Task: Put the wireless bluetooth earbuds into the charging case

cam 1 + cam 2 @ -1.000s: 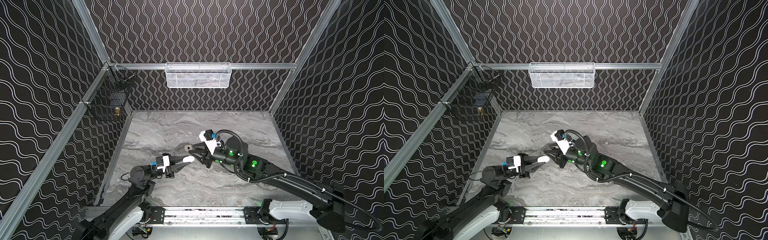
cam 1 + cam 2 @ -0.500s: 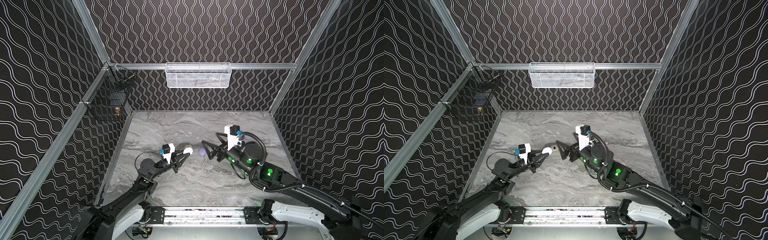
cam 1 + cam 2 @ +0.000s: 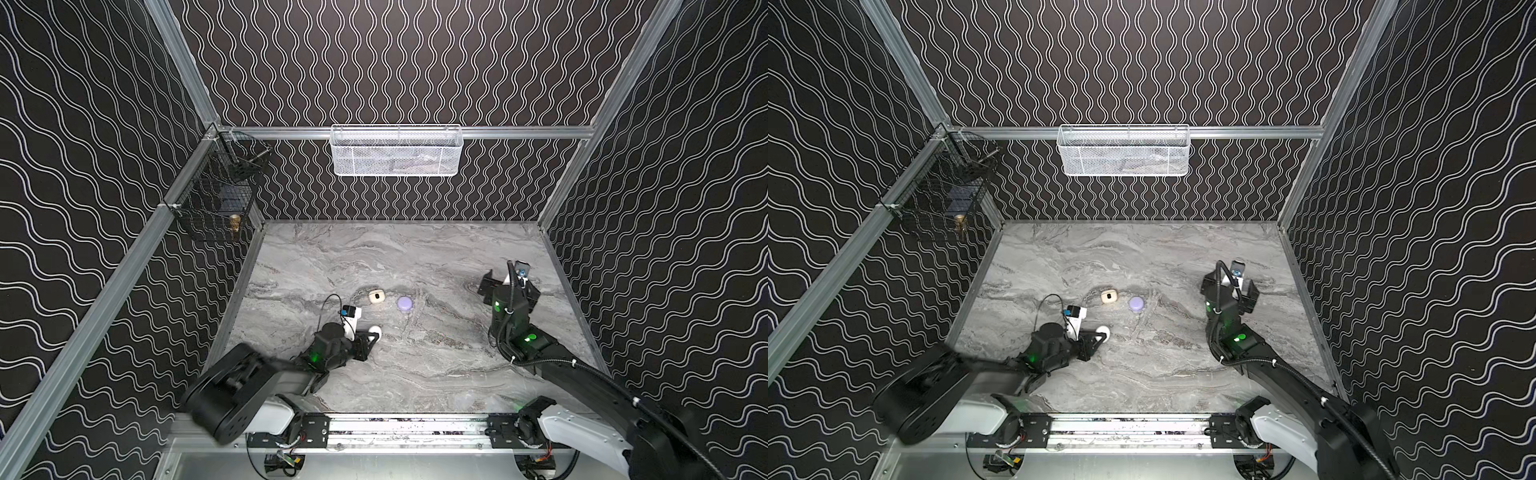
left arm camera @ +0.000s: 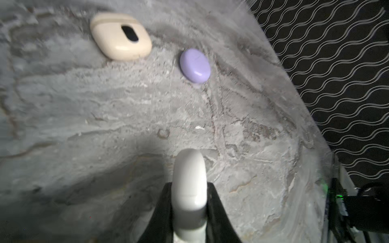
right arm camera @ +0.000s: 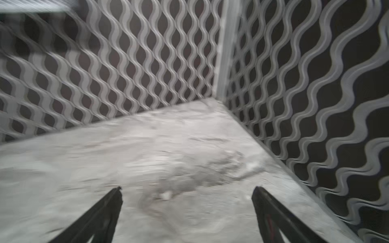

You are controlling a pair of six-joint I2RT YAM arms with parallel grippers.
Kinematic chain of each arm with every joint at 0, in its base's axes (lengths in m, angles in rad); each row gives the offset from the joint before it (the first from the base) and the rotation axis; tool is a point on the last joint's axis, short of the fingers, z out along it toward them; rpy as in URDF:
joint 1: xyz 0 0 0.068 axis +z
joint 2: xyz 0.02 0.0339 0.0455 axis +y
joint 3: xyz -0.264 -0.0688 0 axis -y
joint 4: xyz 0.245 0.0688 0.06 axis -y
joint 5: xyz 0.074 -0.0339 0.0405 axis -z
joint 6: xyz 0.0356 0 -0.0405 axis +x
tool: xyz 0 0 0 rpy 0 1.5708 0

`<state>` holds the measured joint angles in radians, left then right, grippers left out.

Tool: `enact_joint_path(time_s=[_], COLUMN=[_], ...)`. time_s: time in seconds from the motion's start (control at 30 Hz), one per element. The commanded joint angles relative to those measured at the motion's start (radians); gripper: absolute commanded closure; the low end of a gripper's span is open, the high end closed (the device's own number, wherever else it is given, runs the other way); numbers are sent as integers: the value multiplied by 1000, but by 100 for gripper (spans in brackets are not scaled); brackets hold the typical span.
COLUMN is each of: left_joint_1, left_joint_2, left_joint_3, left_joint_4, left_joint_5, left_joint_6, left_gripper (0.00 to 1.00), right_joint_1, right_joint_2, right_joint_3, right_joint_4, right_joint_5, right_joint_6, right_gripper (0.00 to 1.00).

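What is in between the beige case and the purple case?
Nothing. Only bare table lies between the beige case and the purple case; the left wrist view shows it best, both top views too.

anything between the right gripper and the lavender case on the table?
Nothing visible. Bare marble tabletop lies between the open right gripper and the lavender case. The cream case sits on its far side, and the left gripper, shut on a white case, is nearer the front, off that line.
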<state>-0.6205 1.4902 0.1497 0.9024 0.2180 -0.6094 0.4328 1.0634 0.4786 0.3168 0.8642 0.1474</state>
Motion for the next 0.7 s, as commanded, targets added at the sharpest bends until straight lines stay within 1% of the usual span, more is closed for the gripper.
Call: enact_joint_path(time_s=[0.0, 0.03, 0.07, 0.13, 0.17, 0.2, 0.23, 0.27, 0.3, 0.33, 0.37, 0.4, 0.43, 0.47, 0.5, 0.53, 0.57, 0.6, 0.63, 0.67], left_joint_1=[-30, -37, -37, -37, -37, -36, -37, -37, -37, -36, -35, -34, -32, -29, -27, -23, -16, 1, 26, 85], left_joint_2=[141, 189, 229, 296, 306, 304, 286, 258, 216, 162, 106, 38, -45, -114, -182, -244, -281, -317, -344, -367], left_joint_3=[19, 29, 37, 53, 61, 68, 78, 91, 104, 113, 122, 138, 161, 186, 216, 245, 257, 249, 232, 224], left_joint_4=[198, 218, 237, 269, 268, 256, 217, 163, 94, 14, -56, -155, -267, -365, -482, -559, -584, -536, -468, -442], left_joint_5=[-41, -55, -61, -70, -77, -86, -100, -122, -149, -184, -218, -269, -329, -413, -532, -664, -766, -839, -905, -909], left_joint_6=[-36, -35, -35, -29, -29, -25, -13, 0, 17, 30, 43, 59, 76, 91, 112, 143, 190, 294, 379, 381], left_gripper=[100, 100, 97, 72, 62, 33, 2, 2, 2, 1, 2, 1, 1, 1, 1, 1, 1, 1, 1, 1], right_joint_1=[-78, -91, -101, -121, -136, -158, -175, -175, -176, -188, -223, -243, -280, -332, -396, -447, -456, -450, -449, -446], right_joint_2=[63, 97, 125, 176, 202, 244, 296, 344, 385, 424, 462, 480, 455, 422, 394, 430, 501, 523, 465, 419], right_joint_3=[-74, -100, -129, -200, -237, -273, -292, -301, -302, -292, -287, -283, -278, -275, -279, -303, -332, -348, -326, -290], right_joint_4=[193, 251, 322, 500, 599, 719, 849, 935, 1017, 1042, 1065, 1094, 1031, 951, 882, 937, 1131, 1203, 1060, 916], right_joint_5=[-98, -113, -131, -191, -241, -295, -316, -295, -301, -304, -346, -330, -363, -468, -574, -655, -670, -670, -684, -681], right_joint_6=[-97, -132, -170, -210, -226, -249, -300, -338, -359, -329, -317, -299, -238, -189, -133, -113, -132, -147, -141, -132], right_gripper=[1, 1, 1, 1, 1, 1, 1, 1, 1, 1, 1, 1, 1, 1, 1, 1, 1, 1, 1, 0])
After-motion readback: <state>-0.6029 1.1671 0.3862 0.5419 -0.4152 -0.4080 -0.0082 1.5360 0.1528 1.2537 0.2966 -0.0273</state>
